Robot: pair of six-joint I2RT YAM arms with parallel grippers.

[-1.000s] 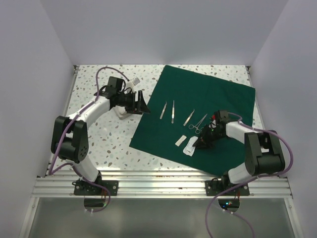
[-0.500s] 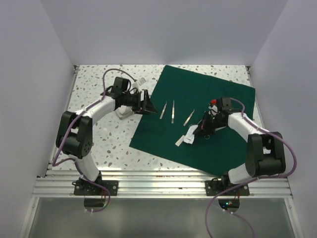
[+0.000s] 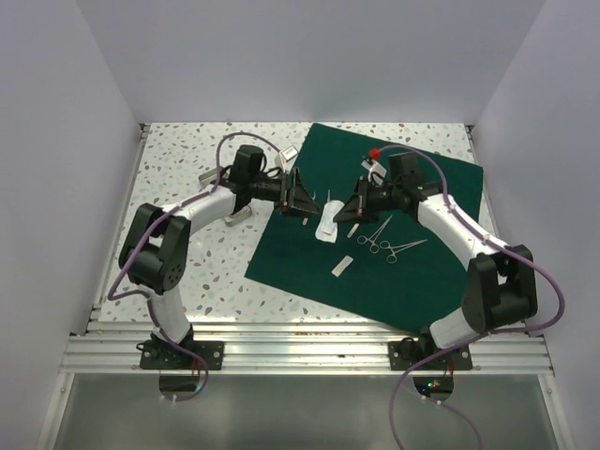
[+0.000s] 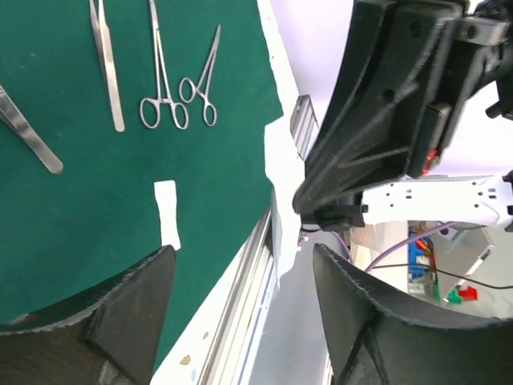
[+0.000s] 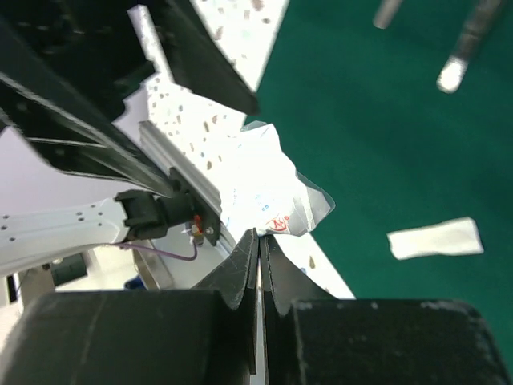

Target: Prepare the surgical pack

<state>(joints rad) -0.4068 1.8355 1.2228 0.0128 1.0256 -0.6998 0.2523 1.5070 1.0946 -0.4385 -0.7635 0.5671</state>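
The surgical pack's dark green drape lies spread flat on the table, also seen in the wrist views. My right gripper is shut on the edge of a white sealed packet, holding it above the drape. My left gripper stands open facing it, with the packet edge-on just ahead of its fingers. Two forceps, tweezers and a white strip lie on the drape.
A small grey item and a white object lie on the speckled table left of the drape. White walls close in the table on three sides. A metal rail runs along the near edge.
My right gripper shut on the packet, lifted it off the drape and carried it up and left. My left gripper moved right to meet it. The forceps now show uncovered.
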